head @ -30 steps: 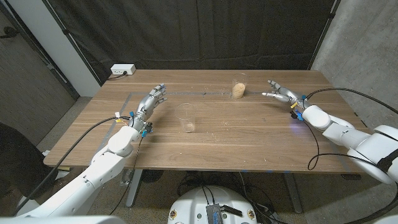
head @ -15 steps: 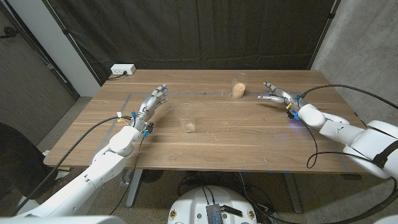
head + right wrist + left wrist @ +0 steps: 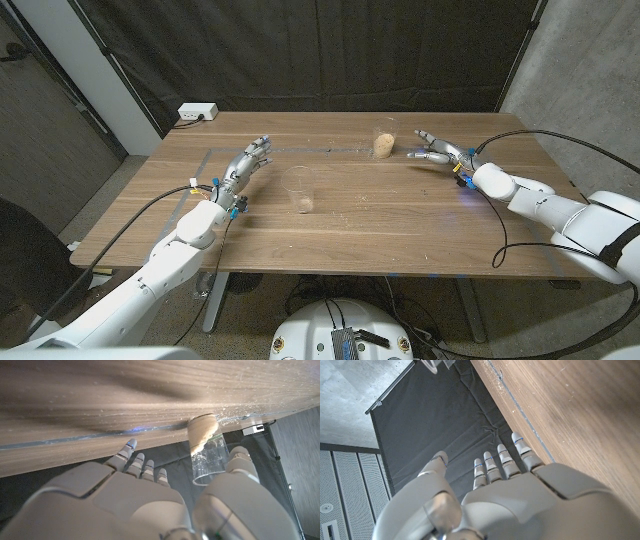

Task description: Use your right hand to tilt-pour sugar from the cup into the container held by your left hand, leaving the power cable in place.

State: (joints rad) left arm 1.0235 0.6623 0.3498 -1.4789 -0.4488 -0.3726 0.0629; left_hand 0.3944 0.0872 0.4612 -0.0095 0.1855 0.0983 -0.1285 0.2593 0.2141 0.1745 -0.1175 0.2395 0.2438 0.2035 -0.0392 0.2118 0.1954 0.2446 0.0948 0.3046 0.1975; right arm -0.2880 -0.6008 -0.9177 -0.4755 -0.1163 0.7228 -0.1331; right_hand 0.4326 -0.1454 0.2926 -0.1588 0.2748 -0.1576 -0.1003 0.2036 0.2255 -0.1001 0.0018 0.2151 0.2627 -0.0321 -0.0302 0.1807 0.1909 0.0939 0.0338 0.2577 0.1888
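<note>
Head view: white power strip (image 3: pixel 197 112) at far-left corner of the wooden bench (image 3: pixel 400 215), thin grey tape (image 3: pixel 330 149) running along the far side toward the cup. Dark curtain (image 3: pixel 320 50) behind. Nothing betw right hand (image 3: pixel 432 150) and cup (image 3: pixel 384 142); hand just beside it, fingers apart, holding nothing. Cup clear plastic, upright, tan sugar in the bottom. Container (image 3: pixel 298 189) clear, upright, mid-bench, a little sugar in it. Left hand (image 3: pixel 248 160) near container, not touching, fingers spread.
</note>
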